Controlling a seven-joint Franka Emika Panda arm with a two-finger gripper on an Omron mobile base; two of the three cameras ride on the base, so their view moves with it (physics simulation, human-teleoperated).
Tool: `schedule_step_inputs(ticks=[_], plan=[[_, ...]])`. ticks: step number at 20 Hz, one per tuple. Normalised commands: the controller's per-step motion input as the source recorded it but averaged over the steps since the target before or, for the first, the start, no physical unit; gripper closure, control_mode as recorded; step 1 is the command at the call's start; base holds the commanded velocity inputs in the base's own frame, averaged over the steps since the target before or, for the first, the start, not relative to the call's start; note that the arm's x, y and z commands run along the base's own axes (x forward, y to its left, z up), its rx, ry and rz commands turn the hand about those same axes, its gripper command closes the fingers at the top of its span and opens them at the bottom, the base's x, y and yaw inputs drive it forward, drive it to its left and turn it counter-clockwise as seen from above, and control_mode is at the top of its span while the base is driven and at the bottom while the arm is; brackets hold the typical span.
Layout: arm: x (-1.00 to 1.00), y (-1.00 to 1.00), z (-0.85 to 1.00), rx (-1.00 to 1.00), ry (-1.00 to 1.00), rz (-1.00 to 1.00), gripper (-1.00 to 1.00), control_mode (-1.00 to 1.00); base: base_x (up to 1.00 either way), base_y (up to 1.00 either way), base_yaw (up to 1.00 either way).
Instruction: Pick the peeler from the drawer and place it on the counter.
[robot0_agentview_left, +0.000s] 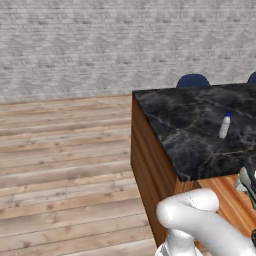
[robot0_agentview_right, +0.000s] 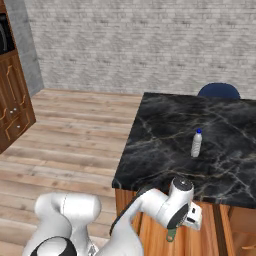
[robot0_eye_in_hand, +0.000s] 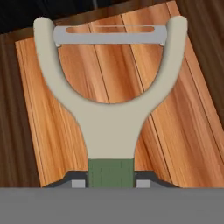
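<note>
- The gripper (robot0_eye_in_hand: 111, 183) is clamped on the green handle of the peeler (robot0_eye_in_hand: 109, 105), one dark finger tip pressed against each side of the handle.
- Beyond the finger tips the peeler's pale Y-shaped head spreads out, with its slotted blade bar across the far end.
- Behind the peeler, farther along the gripper's line of sight, lies the drawer (robot0_eye_in_hand: 175, 122), an orange-brown plank floor with darker wood on either side; the peeler seems raised off it, though contact cannot be judged.
- In the right base view the green handle end hangs just below the hand (robot0_agentview_right: 171, 235).
- The counter (robot0_agentview_right: 165, 135) lies above and beyond the gripper; a white bottle (robot0_agentview_right: 196, 143) with a blue cap stands upright on it, well apart from the gripper.
- No brand, label or writing can be read on the peeler or the bottle.
</note>
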Motion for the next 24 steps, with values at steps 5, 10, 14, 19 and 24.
schedule_step_inputs(ticks=[5,10,14,19,24], plan=[[0.08,0.09,1.00,0.00,-0.19,-0.09,1.00,-1.00,0.00,0.00,0.00],[0.85,0.14,1.00,-0.04,-0.14,-0.04,1.00,-1.00,0.00,0.00,0.00],[1.00,-0.08,0.29,0.09,-0.18,0.06,1.00,-1.00,0.00,0.00,0.00],[1.00,0.00,-0.10,0.06,-0.10,0.12,1.00,-1.00,0.00,0.00,0.00],[1.00,0.00,-0.47,0.00,0.09,0.07,1.00,-1.00,0.00,0.00,0.00]])
